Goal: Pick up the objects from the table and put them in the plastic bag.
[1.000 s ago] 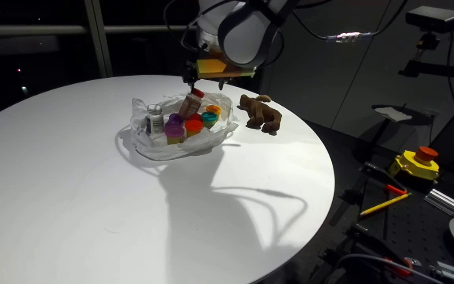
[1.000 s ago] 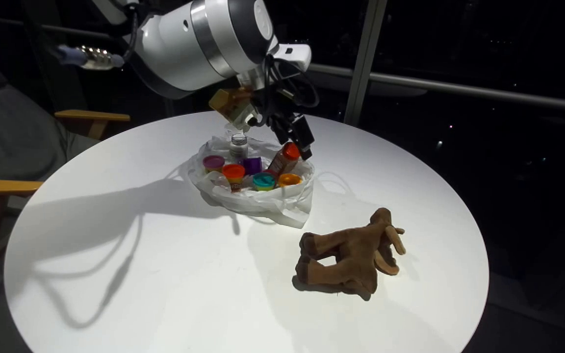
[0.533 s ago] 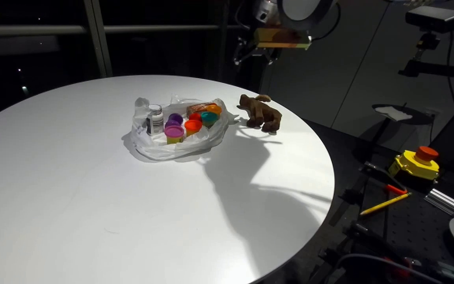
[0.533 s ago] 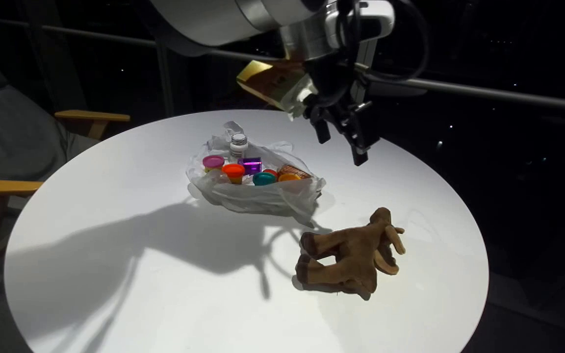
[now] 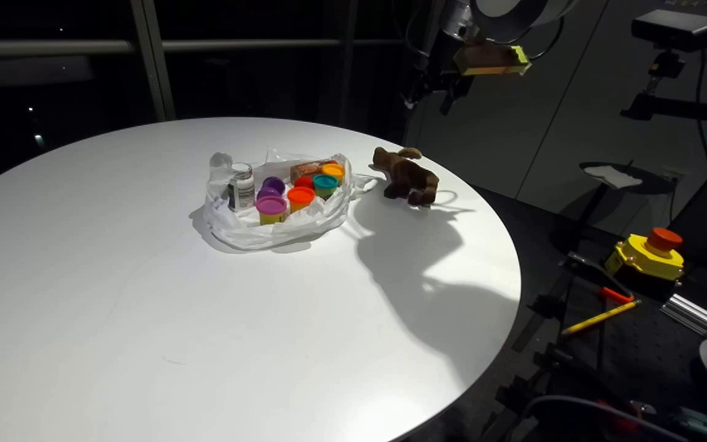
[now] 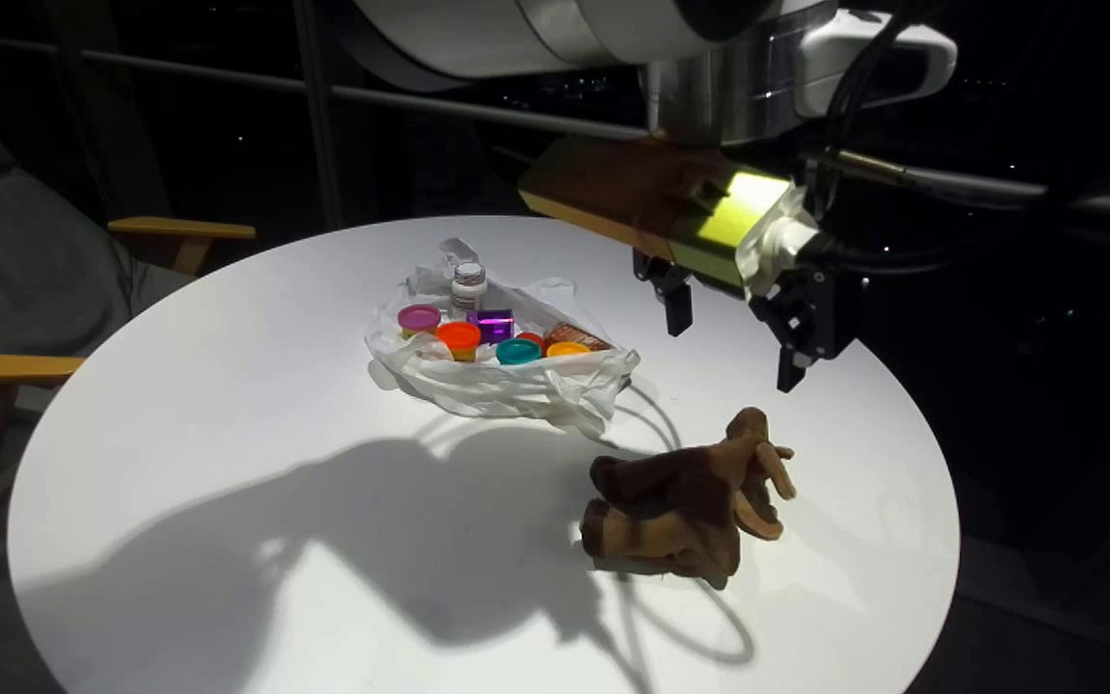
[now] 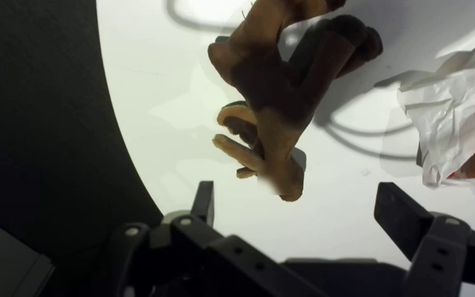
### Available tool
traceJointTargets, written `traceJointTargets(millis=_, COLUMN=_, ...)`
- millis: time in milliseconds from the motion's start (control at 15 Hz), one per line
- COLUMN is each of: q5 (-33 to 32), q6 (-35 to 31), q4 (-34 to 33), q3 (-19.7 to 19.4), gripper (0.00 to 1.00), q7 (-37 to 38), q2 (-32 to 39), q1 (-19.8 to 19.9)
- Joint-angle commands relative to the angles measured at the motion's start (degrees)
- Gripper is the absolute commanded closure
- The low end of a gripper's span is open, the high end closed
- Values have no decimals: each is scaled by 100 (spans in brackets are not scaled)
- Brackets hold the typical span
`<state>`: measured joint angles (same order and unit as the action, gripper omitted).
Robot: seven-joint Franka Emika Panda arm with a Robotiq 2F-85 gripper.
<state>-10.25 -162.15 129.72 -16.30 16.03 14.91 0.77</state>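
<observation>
- Hanging above the bench [image 5: 114, 319], close to the brown toy animal [image 6: 700, 487], the jaws stand wide apart with nothing in their hold.
- The toy lies on its side on the bench, outside the plastic bag [image 5: 267, 236] and near it; in the wrist view its head end points into the gap between the black fingertips [image 7: 398, 214], lower down and apart from them. A smeared patch blurs part of the head there.
- Thin, white and wrinkled, the bag lies open on the bench, its rim slumped around the things inside.
- In both exterior views the bag holds a white-lidded jar [image 5: 242, 187], upright, and others with coloured tops: a pink-lidded jar [image 5: 271, 207], a red-lidded jar [image 5: 301, 196], a teal-lidded jar [image 5: 325, 183] and an orange-lidded jar [image 5: 332, 172].
- Among them sit a shiny purple piece [image 6: 491, 326] and a small red item [image 5: 303, 182], the latter mostly hidden, so its shape cannot be told.
- A brown-labelled bottle [image 5: 309, 170] lies tipped over beside the orange-lidded jar.
- The white arm [image 6: 536, 39] reaches in from the top of both exterior views, with a yellowish box [image 6: 613, 188] fixed by the jaws; a broad shadow [image 6: 459, 540] falls over the bench and part of the toy.
- Off the bench, in an exterior view, a yellow button box [image 5: 645, 255] stands near a pencil [image 5: 602, 318].
</observation>
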Motion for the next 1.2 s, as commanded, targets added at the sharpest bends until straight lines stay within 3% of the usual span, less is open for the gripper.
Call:
traceJointTargets(millis=0, q5=239, q6=-288, q4=-133, q3=383, gripper=0, q7=-669, q2=383, q1=291)
traceJointTargets(millis=333, q5=52, q6=-446, q4=-707, q3=142, gripper=0, q7=-458, q2=1327, q1=118)
traceJointTargets(millis=600, q5=6, q6=-650, q4=-1315, q3=-291, gripper=0, q7=-255, q2=2060, q1=-156)
traceJointTargets(millis=867, q5=197, q6=-383, q4=-1658, q3=-202, gripper=0, q7=-469, q2=2401, q1=-42)
traceJointTargets(millis=933, q5=245, q6=-308, q4=-1665, q3=-84, gripper=7, q7=-569, q2=2402, q1=55)
traceJointTargets(millis=1000, q5=287, q6=-266, q4=-1656, q3=0, gripper=26, q7=-631, q2=2404, q1=120)
traceJointTargets(millis=1133, q5=371, q6=-59, q4=-1676, q3=125, gripper=32, q7=-685, q2=2402, q1=218)
